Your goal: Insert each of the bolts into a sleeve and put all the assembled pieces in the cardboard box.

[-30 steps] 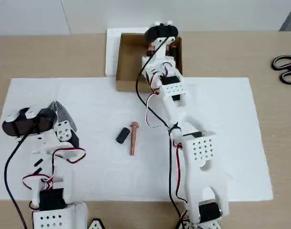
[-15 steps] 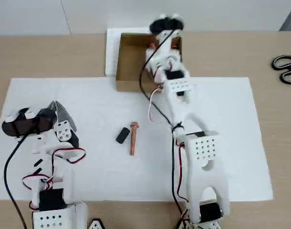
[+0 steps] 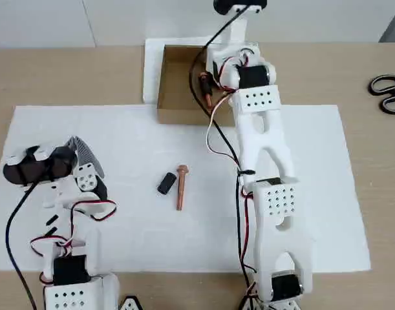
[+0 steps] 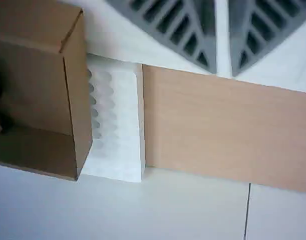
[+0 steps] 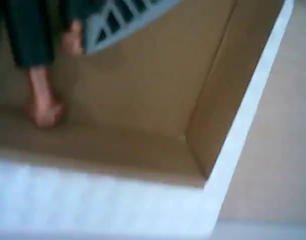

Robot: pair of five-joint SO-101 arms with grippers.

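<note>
placement into the cardboard box (image 3: 174, 77) is the step we judge to be in hand. the right arm stretches across the bench (image 3: 68, 74), and the right end effector (image 5: 107, 25) sits down inside the box. it is close beside an assembled piece (image 5: 40, 95), a copper shank poking out of a dark collar, which rests on the box floor near a wall. we cannot tell whether that end effector is clamped on the piece or released from it, because the wrist view hides the contact. the left end effector (image 4: 223, 72) hangs near the left edge of the white sheet (image 3: 313, 194), drawn nearly together with only a sliver of gap and grasping nothing. one loose bolt (image 3: 180, 187) and one loose sleeve (image 3: 165, 183) lie just beside each other mid-sheet, well apart from the box, so we reckon the task is not finished. the next move, as we see it, calls for the right arm to lift clear of the box walls without snagging the piece. one arm should then steady the sleeve while the other lines up the bolt with its bore.
</note>
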